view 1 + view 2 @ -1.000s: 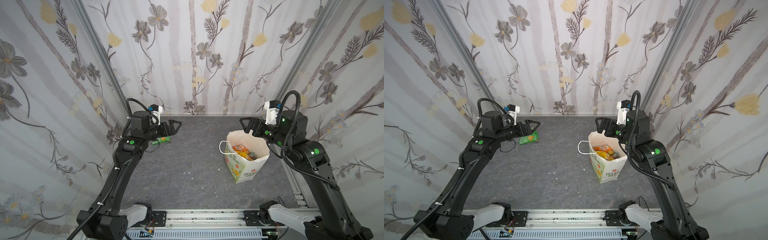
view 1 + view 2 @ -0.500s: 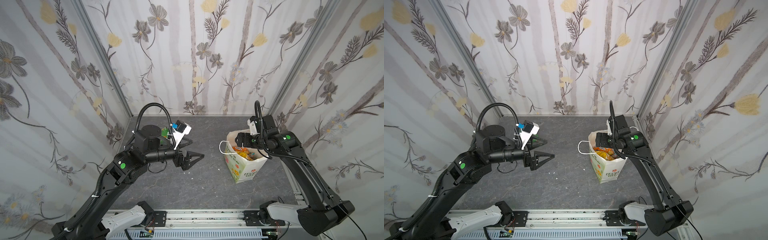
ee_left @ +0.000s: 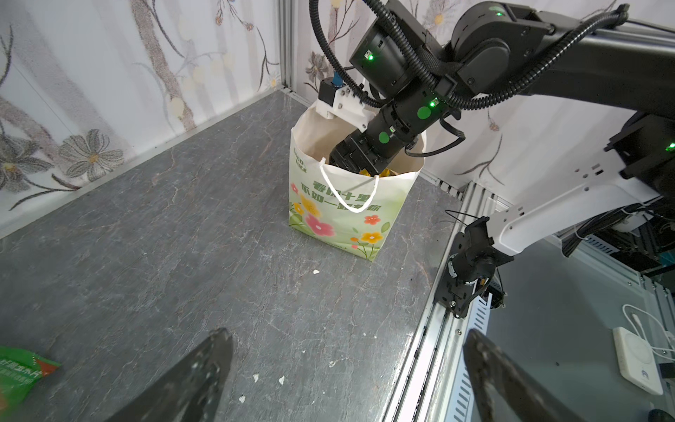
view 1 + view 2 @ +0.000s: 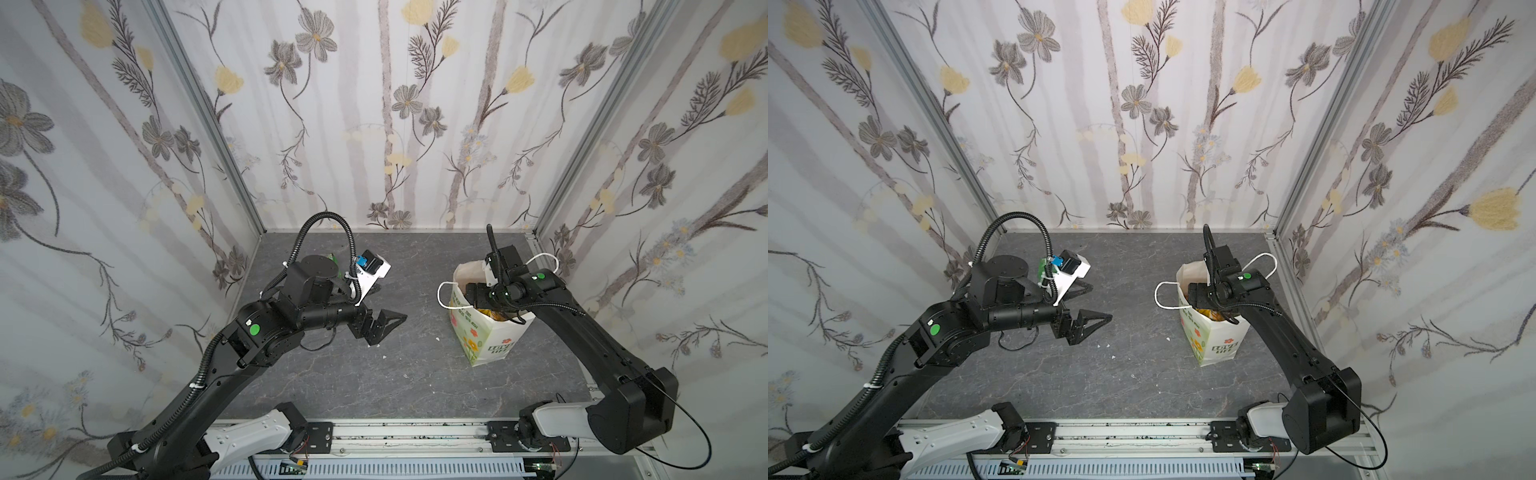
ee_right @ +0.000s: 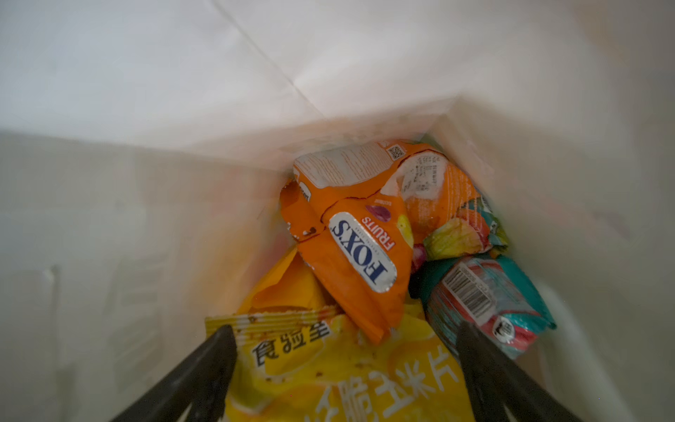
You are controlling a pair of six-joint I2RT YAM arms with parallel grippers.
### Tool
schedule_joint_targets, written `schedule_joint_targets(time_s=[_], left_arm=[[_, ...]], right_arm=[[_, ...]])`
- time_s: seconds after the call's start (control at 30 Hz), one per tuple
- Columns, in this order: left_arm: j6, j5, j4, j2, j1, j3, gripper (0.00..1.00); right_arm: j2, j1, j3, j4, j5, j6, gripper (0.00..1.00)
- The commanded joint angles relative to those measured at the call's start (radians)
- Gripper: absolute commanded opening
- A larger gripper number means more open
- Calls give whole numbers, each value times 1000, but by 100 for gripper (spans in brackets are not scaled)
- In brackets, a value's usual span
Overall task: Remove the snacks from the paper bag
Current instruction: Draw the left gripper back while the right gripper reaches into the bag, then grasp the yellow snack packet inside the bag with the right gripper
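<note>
The white paper bag (image 4: 486, 336) (image 4: 1214, 340) (image 3: 339, 215) with flower prints stands upright at the right of the grey table. My right gripper (image 5: 343, 329) reaches down into its mouth and is open. Its fingers stand either side of a yellow snack packet (image 5: 328, 369), which they do not clamp. An orange FOX'S packet (image 5: 358, 248) and a teal-white packet (image 5: 485, 299) lie deeper in the bag. My left gripper (image 4: 388, 305) (image 3: 349, 334) hangs open and empty over the middle of the table, pointing at the bag. A green packet (image 3: 18, 369) lies on the table at the back left.
A metal rail (image 4: 395, 432) runs along the table's front edge. Flowered walls close in the left, back and right sides. Small white crumbs (image 3: 316, 271) dot the table. One cord handle (image 4: 446, 297) hangs off the bag's left side.
My left arm swung from the back left, by the green packet, out over the middle of the table. My right gripper dropped from the bag's rim down into the bag.
</note>
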Motion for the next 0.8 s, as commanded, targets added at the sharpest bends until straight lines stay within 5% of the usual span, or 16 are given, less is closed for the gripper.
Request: schedule_joint_targets(time_s=[0.0,0.17,0.47,0.77], left_arm=[[21,-36,1,-1,0,0,100],[26,-49,12,-7,-2,-7,100],[21,-74,10,-13,-3,-13,100],[17,-78,22,-11,-3,-21,100]], right_arm=[[10,-1,-35,83,14,14,92],[22,-1,-89,131,18,28,86],[13,-1,-94,144,27,27,32],[-19,-1,-76,134,27,29,2]])
